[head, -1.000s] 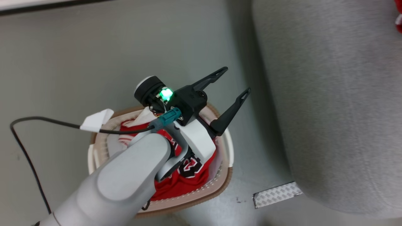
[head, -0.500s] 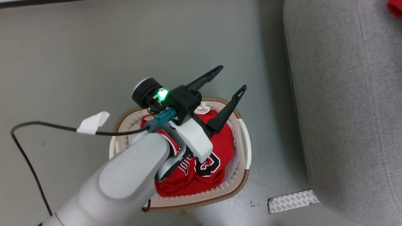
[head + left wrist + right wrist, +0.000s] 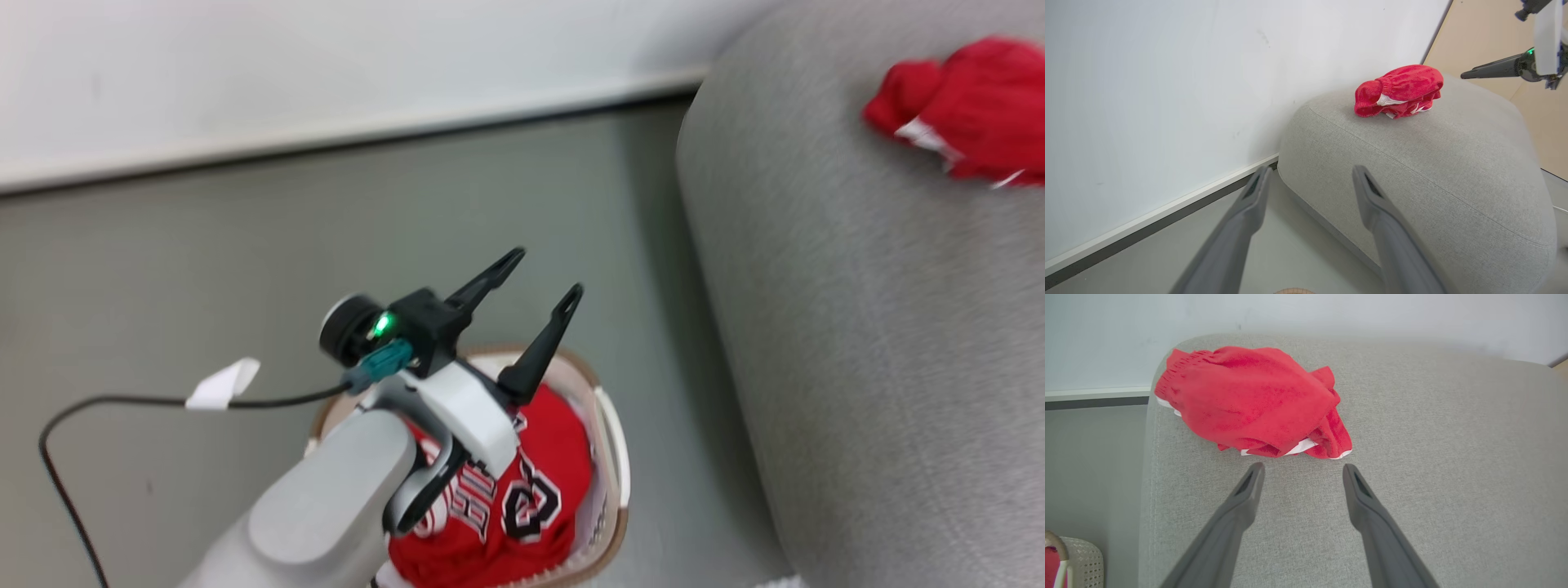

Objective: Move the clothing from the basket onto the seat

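Left fingers (image 3: 545,343) spread, empty, above basket (image 3: 612,457) rim; numbered jersey (image 3: 563,445) lies below, back toward wrist. Right fingers (image 3: 1241,506) spread, empty, over seat (image 3: 1433,457). Left arm nearer.

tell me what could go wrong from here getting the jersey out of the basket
1. The left gripper, open, points past the basket rim; lowering from here may strike the rim rather than the jersey.
2. The black cable at its wrist hangs beside the basket and could snag.
3. The red garment on the seat lies near a rounded edge, just ahead of the open right gripper; a nudge may push it off.
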